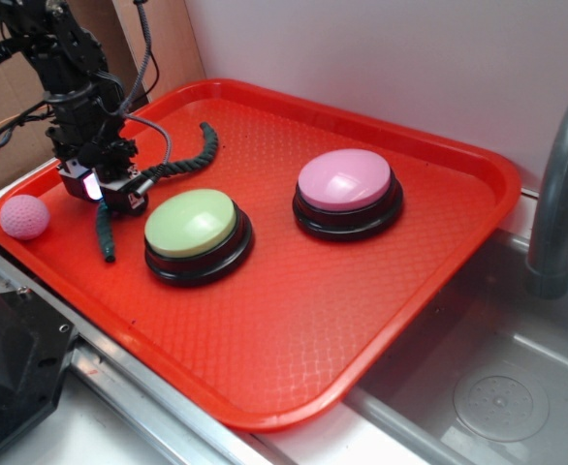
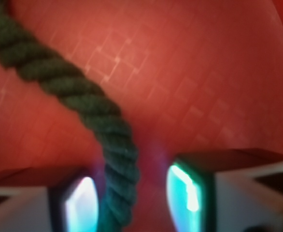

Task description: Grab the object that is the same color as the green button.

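The object, a dark green twisted rope [image 1: 189, 160], lies curved on the red tray [image 1: 294, 320] left of the green button [image 1: 191, 223], which has a pale yellow-green dome on a black base. My gripper [image 1: 105, 192] is lowered onto the tray over the rope's middle. In the wrist view the rope [image 2: 83, 104] runs down between my fingers. It lies against the left pad [image 2: 81, 203], and red tray shows between it and the right pad [image 2: 185, 191]. The gripper [image 2: 134, 198] is open around the rope.
A pink-domed button [image 1: 344, 180] sits on the tray's right half. A small pink ball [image 1: 24, 216] rests at the tray's left edge, close to my gripper. A sink basin [image 1: 497, 387] and a grey faucet [image 1: 555, 194] are to the right. Cardboard stands behind the arm.
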